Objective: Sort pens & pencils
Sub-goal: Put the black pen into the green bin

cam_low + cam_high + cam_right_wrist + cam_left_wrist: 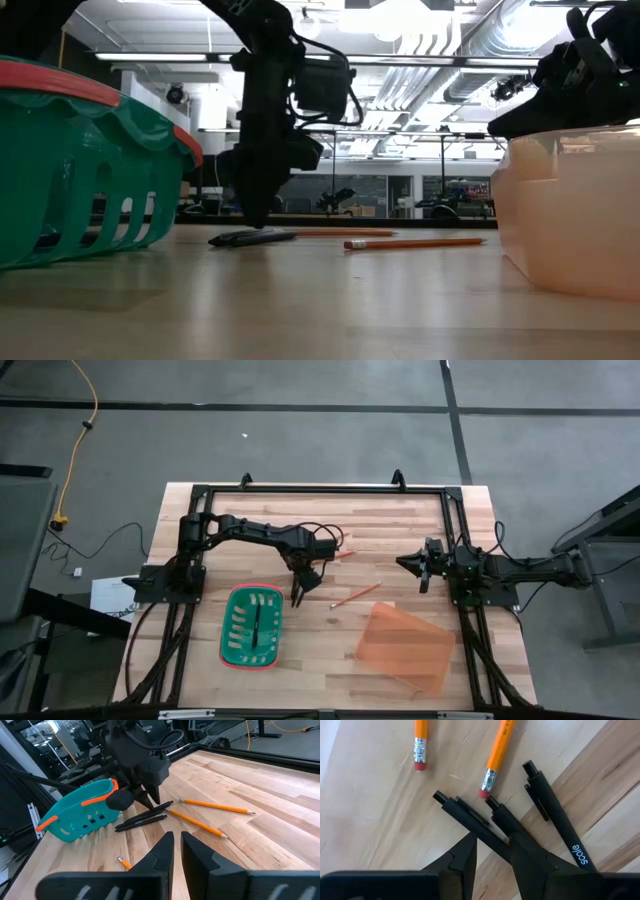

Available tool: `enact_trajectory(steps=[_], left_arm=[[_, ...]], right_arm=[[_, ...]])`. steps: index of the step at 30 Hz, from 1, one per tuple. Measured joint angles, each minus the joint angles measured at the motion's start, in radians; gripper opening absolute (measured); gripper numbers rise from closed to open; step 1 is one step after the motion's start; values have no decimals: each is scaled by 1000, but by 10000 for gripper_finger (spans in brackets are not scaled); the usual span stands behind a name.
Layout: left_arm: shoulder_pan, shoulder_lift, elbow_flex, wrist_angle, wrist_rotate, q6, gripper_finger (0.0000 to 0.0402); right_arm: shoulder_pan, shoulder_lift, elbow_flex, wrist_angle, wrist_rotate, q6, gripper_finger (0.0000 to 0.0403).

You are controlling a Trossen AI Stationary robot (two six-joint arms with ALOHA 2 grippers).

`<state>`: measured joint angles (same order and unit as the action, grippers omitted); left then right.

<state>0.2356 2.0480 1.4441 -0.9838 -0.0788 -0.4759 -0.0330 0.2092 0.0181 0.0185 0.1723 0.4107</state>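
Three near-black pens lie flat and close together on the wood: one (470,817) runs between my left gripper's fingers, a second (501,814) passes under one finger, and a third (555,815) lies just outside. Two orange-yellow pencils (497,755) (420,740) lie beyond them, eraser ends toward the pens. My left gripper (492,840) (298,596) points down over the pens (250,238), open. My right gripper (177,845) (412,565) waits shut at the table's right. A third pencil's end (122,863) shows close in front of it. My left gripper comes at the pens from above, pointing down, with its fingers (465,855) standing on either side of one pen's barrel (487,834). I cannot tell whether the fingers touch that pen or the one under the other finger. All three pens lie on the table.
A green basket with a red rim (230,625) stands near the left gripper toward the near edge. A clear orange tub (405,648) sits at the near right. One pencil (355,596) lies between them, another (345,554) behind the left gripper.
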Motion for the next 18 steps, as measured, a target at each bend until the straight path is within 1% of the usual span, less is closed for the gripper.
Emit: enact_trajectory(steps=[14, 18], left_arm=[[0, 11, 2, -2, -1, 5, 102], [0, 12, 1, -33, -15, 12, 102]], right_arm=[[0, 0, 0, 0, 0, 0, 25], [0, 0, 0, 0, 0, 0, 25]])
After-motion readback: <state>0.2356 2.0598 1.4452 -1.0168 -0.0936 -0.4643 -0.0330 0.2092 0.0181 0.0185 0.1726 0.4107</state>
